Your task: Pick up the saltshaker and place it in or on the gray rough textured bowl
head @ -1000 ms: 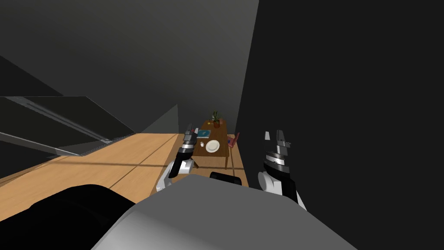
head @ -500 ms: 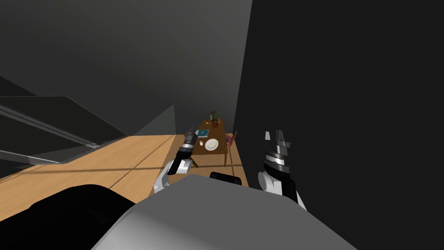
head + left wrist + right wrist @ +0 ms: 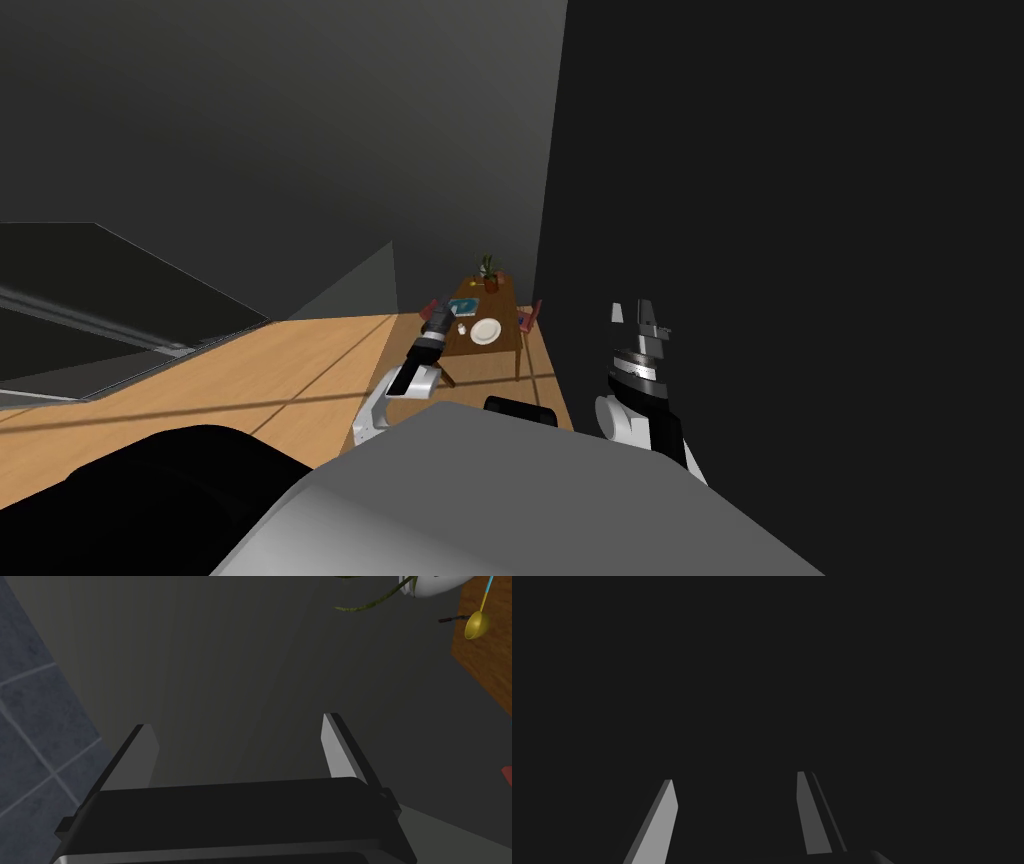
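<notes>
Brown table [image 3: 503,312] carries saltshaker [image 3: 462,329], white dish [image 3: 485,331], blue book [image 3: 467,307], potted plant [image 3: 489,272].

Dim overall. Head view: wide-lens splay, walls [image 3: 300,120] slanting into the corners, mid grey shading to near black on the right. Wooden floor [image 3: 300,365] is the brightest patch, crossed by thin dark lines. Far table [image 3: 506,312] evenly lit. Right wrist view: flat near-black surface [image 3: 762,676]; one finger [image 3: 662,821] of the right gripper [image 3: 734,776] catches more light.
</notes>
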`<state>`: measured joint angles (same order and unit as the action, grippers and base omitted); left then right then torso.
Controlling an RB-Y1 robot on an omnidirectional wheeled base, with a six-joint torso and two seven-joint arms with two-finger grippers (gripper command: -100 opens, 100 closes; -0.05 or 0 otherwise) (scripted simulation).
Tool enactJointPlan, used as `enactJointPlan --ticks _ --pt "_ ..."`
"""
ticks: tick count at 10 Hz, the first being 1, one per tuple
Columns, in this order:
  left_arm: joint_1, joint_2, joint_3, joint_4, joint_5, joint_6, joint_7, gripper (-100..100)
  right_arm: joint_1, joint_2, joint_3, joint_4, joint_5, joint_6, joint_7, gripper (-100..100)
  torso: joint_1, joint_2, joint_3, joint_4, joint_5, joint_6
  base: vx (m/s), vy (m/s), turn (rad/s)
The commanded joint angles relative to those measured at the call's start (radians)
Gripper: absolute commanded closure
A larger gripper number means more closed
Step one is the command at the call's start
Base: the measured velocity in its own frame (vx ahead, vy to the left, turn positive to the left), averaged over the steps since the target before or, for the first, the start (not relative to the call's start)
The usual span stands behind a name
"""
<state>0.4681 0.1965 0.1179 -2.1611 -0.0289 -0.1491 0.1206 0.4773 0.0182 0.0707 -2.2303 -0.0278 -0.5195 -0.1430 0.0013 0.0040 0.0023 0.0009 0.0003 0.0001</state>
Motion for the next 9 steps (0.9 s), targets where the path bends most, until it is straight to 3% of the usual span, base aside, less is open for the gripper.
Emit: enactJointPlan --ticks 1,9 --pt "-0.008 0.01 0.008 0.012 0.005 0.035 0.002 -100 0.0 0.0 0.0 0.0 0.0 0.0 0.0 0 0.0 0.0 0.0 0.0 0.0 0.0 -0.059 0.011 -0.073" --pt "-0.032 0.036 0.037 0.088 0.03 0.244 -0.006 -100 0.0 0.0 0.0 0.0 0.0 0.0 0.0 0 0.001 -0.001 0.0 0.0 0.0 0.0 -0.059 0.014 -0.124"
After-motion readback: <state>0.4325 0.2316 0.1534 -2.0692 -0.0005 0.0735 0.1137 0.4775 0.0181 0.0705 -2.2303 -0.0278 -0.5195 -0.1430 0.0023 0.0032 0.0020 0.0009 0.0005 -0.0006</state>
